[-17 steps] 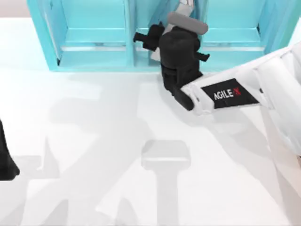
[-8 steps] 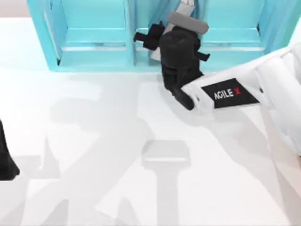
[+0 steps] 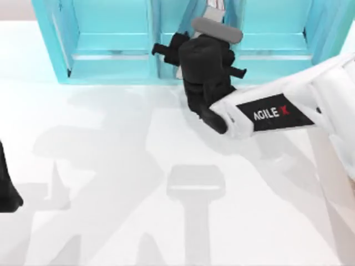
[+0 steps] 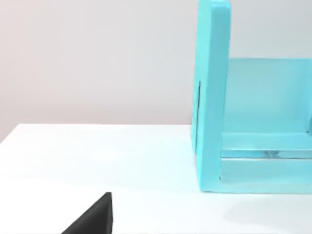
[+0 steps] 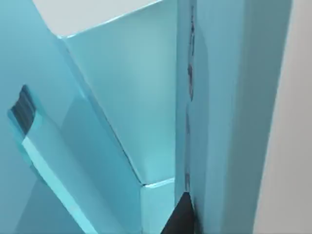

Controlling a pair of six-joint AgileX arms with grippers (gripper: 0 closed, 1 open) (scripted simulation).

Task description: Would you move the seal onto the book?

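Right gripper [image 3: 208,25]: at the teal shelf unit [image 3: 111,50], middle compartment; finger state cannot be told. Teal book [image 5: 53,161]: leaning inside, close ahead. Left arm [image 3: 6,188]: parked at the table's [image 3: 111,221] left edge.

You'll find the book [image 5: 78,161] at the far side of the worktop, inside the teal shelf unit [image 3: 111,50], about midway along it. In the right wrist view it is a flat teal-blue slab with a paler strip along one long edge. It is tilted, leaning across its compartment rather than lying flat. From above, you see a pale strip of it [image 3: 214,8] between teal walls.
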